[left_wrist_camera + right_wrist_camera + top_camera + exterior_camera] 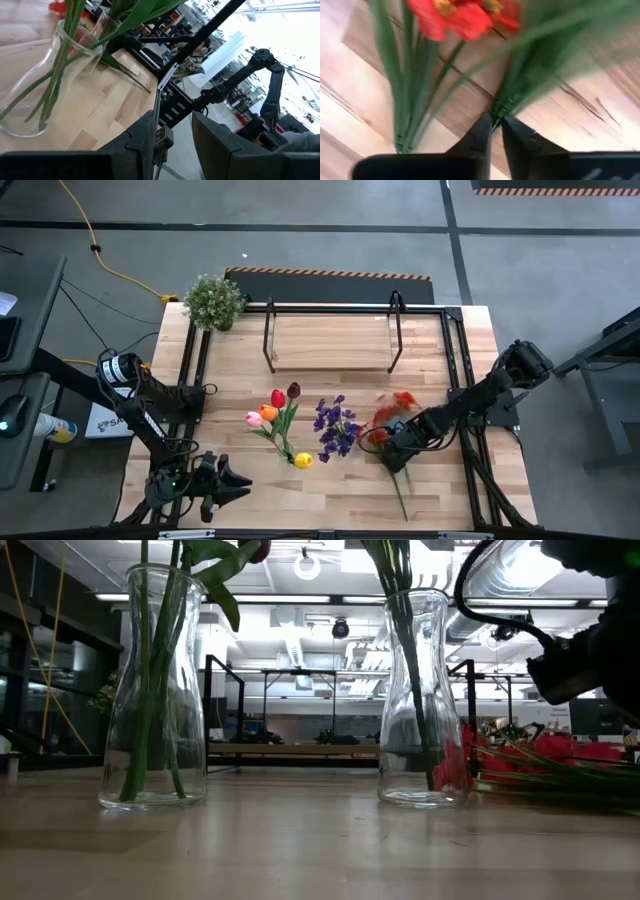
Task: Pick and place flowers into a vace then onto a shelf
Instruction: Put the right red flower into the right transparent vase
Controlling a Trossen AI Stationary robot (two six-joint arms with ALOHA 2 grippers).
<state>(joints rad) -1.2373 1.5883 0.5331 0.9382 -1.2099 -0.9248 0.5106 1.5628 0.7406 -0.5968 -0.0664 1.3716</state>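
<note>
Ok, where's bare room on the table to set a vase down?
The shelf board is bare, and so is the tabletop's front right corner. The middle is crowded: tulips, purple sprays, red sprays at the right gripper.

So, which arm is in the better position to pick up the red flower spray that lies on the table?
The right arm. Its gripper is already down at the red spray, fingers nearly closed around the green stems. The left gripper waits open at the table's near-left edge, far from that spray.

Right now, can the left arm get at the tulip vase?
Probably yes: the left gripper sits open near the table's front edge, with bare wood between it and the tulip vase.
</note>
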